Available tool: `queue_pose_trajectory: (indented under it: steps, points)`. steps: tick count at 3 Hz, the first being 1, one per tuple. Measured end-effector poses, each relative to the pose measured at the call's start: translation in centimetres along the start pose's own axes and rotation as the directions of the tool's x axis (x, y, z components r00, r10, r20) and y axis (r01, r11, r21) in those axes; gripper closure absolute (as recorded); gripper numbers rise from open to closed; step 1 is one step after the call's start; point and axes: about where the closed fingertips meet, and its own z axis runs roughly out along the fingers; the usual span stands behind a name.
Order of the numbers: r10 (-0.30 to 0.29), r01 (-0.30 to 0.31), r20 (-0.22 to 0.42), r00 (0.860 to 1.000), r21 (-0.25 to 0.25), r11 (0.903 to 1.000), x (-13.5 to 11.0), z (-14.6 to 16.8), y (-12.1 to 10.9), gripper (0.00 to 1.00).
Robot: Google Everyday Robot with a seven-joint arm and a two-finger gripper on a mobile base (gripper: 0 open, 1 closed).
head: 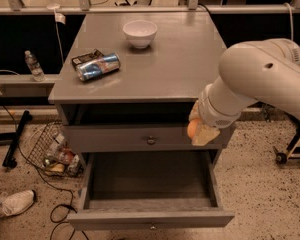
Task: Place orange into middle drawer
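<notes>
Found the orange [192, 129] off the bench [180, 69], in the air at its front right corner, just below the top's front edge. Seen against the right end of the upper drawer front [115, 138]. Logged the end effector [199, 132] clenched on the orange, with pale fingers [206, 135] pressed to its right side and underside. Placed both over the right rear part of the middle drawer [150, 218], apart from its floor; cannot tell how far forward of the cabinet face.

Noted the middle drawer pulled well out, bare grey inside, small round knob [151, 227] on its flat front. Noted the upper drawer front closed, knob [150, 140] at centre.

Traced the white arm [260, 79] from the end effector up and rightward, past the bench's right edge.

On the bench top, marked a white bowl [140, 33] upright near the middle of the back edge. Marked a blue-silver can [98, 67] lying on its side toward the left edge, touching a dark flat packet [84, 58] just behind it.

Left of the bench, recorded a water bottle [33, 65] upright on a ledge, a wire basket [54, 151] of clutter on the speckled floor, and a white shoe [12, 204] near the lower left.
</notes>
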Motion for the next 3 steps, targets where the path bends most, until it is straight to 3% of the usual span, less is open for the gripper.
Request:
queue_pose_trajectory:
  steps: [1, 2, 3]
  points:
    - [0.002, -0.002, 0.004, 1.0, 0.001, 1.0, -0.1, -0.1, 0.0, 1.0]
    - [-0.067, 0.067, -0.024, 0.997, -0.009, 0.9977, 0.3, 1.6, 0.3, 1.0]
    - [-0.26, 0.252, -0.068, 0.963, -0.104, 0.962, 1.6, 7.0, 2.4, 1.0]
